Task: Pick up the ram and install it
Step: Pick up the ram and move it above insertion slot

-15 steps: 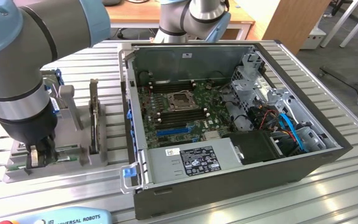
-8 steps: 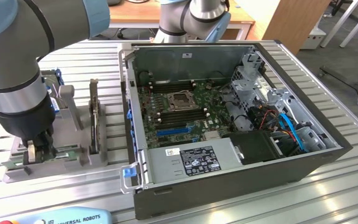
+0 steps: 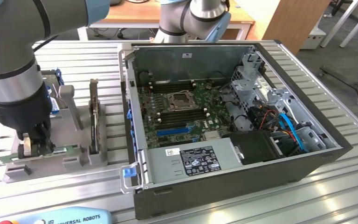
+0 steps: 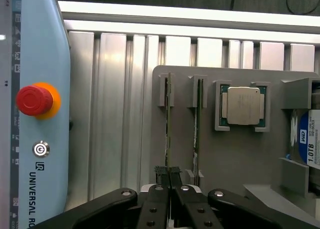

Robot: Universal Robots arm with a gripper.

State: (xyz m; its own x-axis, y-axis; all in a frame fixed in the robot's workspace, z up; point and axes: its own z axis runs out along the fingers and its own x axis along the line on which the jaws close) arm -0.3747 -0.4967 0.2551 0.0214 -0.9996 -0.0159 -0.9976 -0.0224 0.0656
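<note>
You are at the pick-up step, with nothing installed yet. The arm's black two-fingered gripper [image 3: 35,147] is clenched on the ram [image 3: 67,150], the long, thin green circuit-board stick with a white label. The stick is held on edge above the outermost slot of the flat grey plastic parts holder [image 3: 73,162]. In the exterior view the holder sits at about nine o'clock from the open dark-grey computer case [image 3: 303,163]. The stick runs along the holder's six o'clock edge, nearest the light-blue teach pendant [image 3: 67,217]. The wrist view shows the fingertips [image 4: 160,170] pinching the stick's thin edge near one end. A second, similar memory stick [image 4: 198,119] stands in the neighbouring slot, between the ram and the square silver processor chip [image 4: 243,105]. To my eye the ram looks clear of its slot, so the grasp is made and the lift has begun. Getting it away calls for a straight lift, without tilting, so the neighbour is not knocked. The green motherboard [image 3: 166,123] with its narrow black memory slots lies well apart, at three o'clock from the gripper.
</note>
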